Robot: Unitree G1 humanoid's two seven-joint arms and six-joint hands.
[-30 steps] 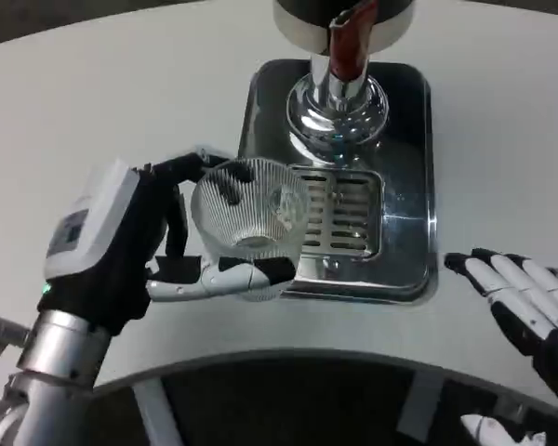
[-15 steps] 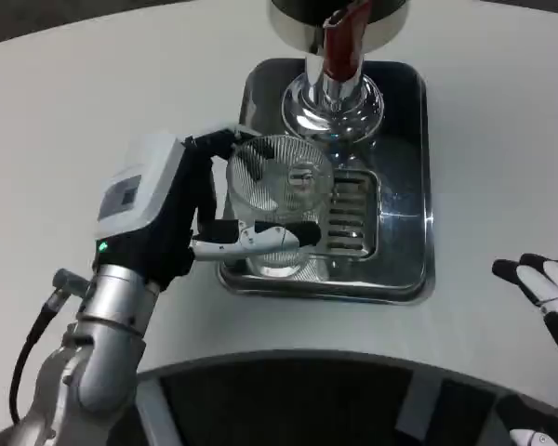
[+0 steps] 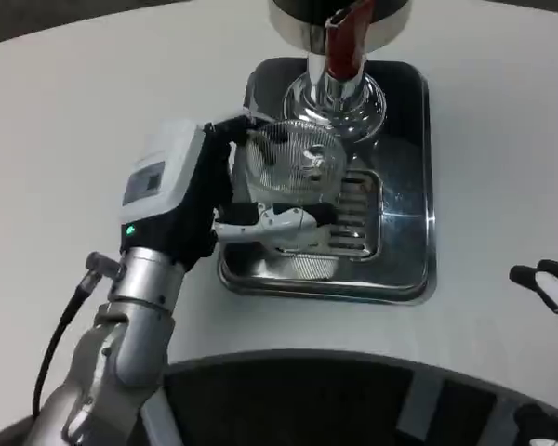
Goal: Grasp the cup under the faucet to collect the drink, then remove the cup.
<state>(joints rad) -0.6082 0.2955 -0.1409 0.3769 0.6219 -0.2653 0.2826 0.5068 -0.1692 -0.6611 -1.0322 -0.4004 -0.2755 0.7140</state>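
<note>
Ribbed clear glass, the cup (image 3: 293, 172) has travelled in over the steel drip tray (image 3: 405, 186) since a second ago, so filling looks close. The left hand (image 3: 209, 204) wraps its side, holding it just before the faucet (image 3: 344, 46); the right hand (image 3: 553, 288), fingers apart, has drawn back to the edge.

The dispenser (image 3: 339, 23) is cut off by the top edge, the right hand (image 3: 553, 288) by the right edge with only its fingertips visible, and the left hand (image 3: 200, 200) hides the near side of the cup (image 3: 293, 163).
</note>
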